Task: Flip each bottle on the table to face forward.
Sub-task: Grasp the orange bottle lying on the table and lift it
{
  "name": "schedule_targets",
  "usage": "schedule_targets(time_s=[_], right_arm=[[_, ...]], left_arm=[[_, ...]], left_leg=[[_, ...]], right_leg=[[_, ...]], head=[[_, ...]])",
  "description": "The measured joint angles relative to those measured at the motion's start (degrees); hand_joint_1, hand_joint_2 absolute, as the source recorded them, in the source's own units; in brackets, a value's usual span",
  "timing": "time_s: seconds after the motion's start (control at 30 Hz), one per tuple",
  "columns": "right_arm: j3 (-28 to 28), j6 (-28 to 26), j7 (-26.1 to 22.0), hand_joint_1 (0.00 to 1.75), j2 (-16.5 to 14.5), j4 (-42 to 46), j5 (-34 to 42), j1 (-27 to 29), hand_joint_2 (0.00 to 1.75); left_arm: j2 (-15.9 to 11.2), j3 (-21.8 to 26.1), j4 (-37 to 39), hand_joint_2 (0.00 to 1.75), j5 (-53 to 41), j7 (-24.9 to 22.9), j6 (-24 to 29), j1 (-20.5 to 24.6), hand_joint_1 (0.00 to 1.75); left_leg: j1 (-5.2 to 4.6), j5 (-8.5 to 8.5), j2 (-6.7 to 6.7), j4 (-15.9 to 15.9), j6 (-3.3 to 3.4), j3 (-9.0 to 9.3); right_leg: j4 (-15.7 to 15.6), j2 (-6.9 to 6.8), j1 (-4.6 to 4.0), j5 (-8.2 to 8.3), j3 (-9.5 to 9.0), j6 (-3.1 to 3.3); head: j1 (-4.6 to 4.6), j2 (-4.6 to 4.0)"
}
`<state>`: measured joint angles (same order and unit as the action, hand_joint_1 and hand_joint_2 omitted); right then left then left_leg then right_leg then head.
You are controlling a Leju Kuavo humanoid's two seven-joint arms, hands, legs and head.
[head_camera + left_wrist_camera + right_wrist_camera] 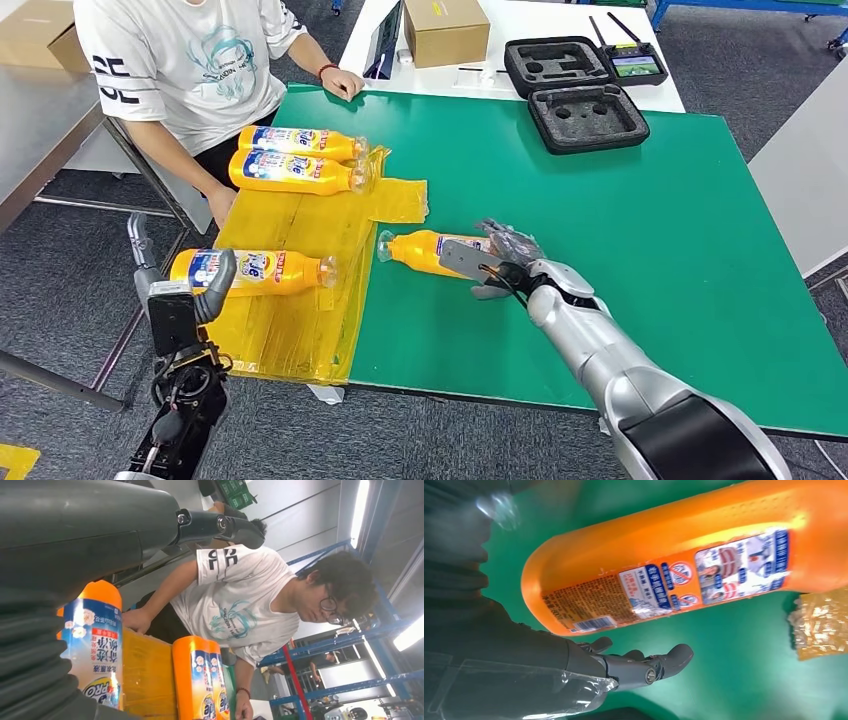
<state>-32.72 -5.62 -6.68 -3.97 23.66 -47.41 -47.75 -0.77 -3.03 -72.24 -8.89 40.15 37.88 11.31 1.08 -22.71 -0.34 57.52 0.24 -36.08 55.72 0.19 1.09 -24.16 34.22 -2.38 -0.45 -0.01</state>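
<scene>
A big workshop: tall blue metal racks (350,687), long ceiling lights (358,510), a black foam-lined tool case (585,115).

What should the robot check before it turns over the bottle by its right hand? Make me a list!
1. Right hand at the lone bottle on the green table: ok.
2. Firm hold on that bottle: not yet; the wrist view shows fingers apart beside it.
3. Its back label with barcode faces up, so it needs flipping: ok.
4. Room around it on the green: ok.
5. Person's hand far from it: ok.
6. Left hand over the near bottle on the yellow sheet, away from the right hand: ok.
</scene>
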Motion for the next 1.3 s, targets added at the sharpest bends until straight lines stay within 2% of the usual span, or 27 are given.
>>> schedule_targets(time_s=[0.5,0.97,1.2,1.23,1.27,1.3], right_arm=[[0.0,0.4,2.7,0.00,1.1,-2.6,-0.3,-1.0,1.75],[0.0,6.3,3.8,0.00,1.6,-4.3,-1.5,-1.1,1.75],[0.0,7.7,2.3,0.00,1.5,-4.3,-1.3,-1.3,1.75],[0.0,7.9,2.1,0.04,1.5,-4.3,-1.2,-1.3,1.75],[0.0,8.0,1.9,0.31,1.5,-4.3,-1.2,-1.3,1.75],[0.0,8.0,1.8,0.70,1.5,-4.3,-1.1,-1.3,1.75]], left_arm=[[-0.2,-1.2,1.6,1.75,1.6,0.0,0.0,0.0,0.00],[-0.1,-2.1,4.1,1.75,3.0,0.0,-0.5,1.8,0.00],[0.0,-2.2,5.2,1.75,4.5,0.0,-0.7,2.3,0.00],[0.0,-2.2,5.3,1.75,4.6,0.0,-0.7,2.3,0.00],[0.0,-2.2,5.3,1.75,4.7,0.0,-0.8,2.3,0.00],[0.0,-2.2,5.4,1.75,4.8,0.0,-0.8,2.4,0.00]], left_leg=[[0.00,0.00,0.00,0.0,0.00,0.00],[0.00,0.00,0.01,0.0,0.00,0.03],[0.00,0.00,0.02,0.0,0.00,0.05],[0.00,0.00,0.02,0.0,0.00,0.06],[0.00,0.00,0.02,0.0,0.00,0.06],[0.00,0.00,0.02,0.0,0.00,0.06]], right_leg=[[0.0,0.00,0.00,0.00,0.00,0.00],[0.0,0.00,0.01,0.00,-0.02,0.00],[0.0,0.02,0.00,0.00,-0.03,0.00],[0.0,0.02,0.00,0.00,-0.03,0.00],[0.0,0.03,0.00,0.00,-0.03,0.00],[0.0,0.03,0.00,0.00,-0.03,0.00]], head=[[-0.01,0.01],[-0.01,0.01],[0.01,0.01],[0.01,0.01],[0.00,0.01],[0.01,0.01]])
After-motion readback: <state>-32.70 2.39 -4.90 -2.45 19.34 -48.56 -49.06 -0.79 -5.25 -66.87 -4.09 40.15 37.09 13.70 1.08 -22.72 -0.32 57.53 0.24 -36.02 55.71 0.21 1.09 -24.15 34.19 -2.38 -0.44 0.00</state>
